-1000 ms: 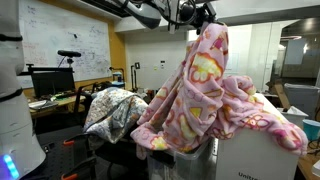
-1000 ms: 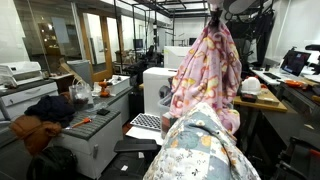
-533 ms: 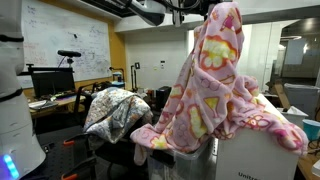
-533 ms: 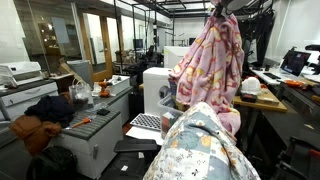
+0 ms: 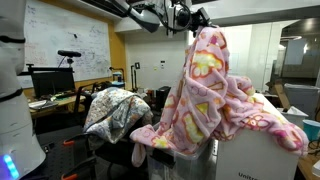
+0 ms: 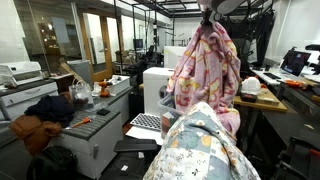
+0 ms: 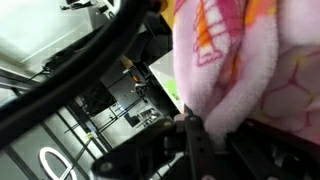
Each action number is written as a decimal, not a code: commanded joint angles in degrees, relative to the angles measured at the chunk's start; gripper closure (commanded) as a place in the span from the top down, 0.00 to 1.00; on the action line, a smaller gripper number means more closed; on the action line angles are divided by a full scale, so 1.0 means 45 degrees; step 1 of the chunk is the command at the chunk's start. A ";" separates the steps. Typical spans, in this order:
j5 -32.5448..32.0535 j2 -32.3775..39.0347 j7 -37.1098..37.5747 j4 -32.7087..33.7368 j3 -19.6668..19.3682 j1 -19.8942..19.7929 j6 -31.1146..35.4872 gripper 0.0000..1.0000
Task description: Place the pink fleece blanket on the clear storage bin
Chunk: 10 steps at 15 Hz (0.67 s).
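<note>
The pink fleece blanket with yellow and cream shapes hangs in a tall peak from my gripper, which is shut on its top edge. Its lower folds spread over the opaque white box and what lies beside it. In an exterior view the blanket drapes down from the gripper. In the wrist view pink fleece is pinched between the dark fingers. The clear storage bin shows below the blanket's folds.
A grey-white patterned blanket lies over a chair, close in the foreground in an exterior view. Desks with monitors, a white cabinet and a dark frame overhead surround the spot.
The gripper swung the blanket's peak up and to the right half a second ago, then back left and a little lower now. The grip stayed shut on the fleece.
</note>
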 commanded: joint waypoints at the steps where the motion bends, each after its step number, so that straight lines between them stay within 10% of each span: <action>1: 0.1576 0.0141 -0.0534 -0.0133 0.0164 -0.0117 0.1453 0.02; 8: 0.2743 0.0592 -0.0737 -0.0487 -0.0252 0.0003 0.2516 0.02; 9: 0.2863 0.0631 -0.0795 -0.0505 -0.0264 -0.0006 0.2544 0.31; 10: 0.3004 0.0641 -0.0846 -0.0515 -0.0269 -0.0028 0.2611 0.32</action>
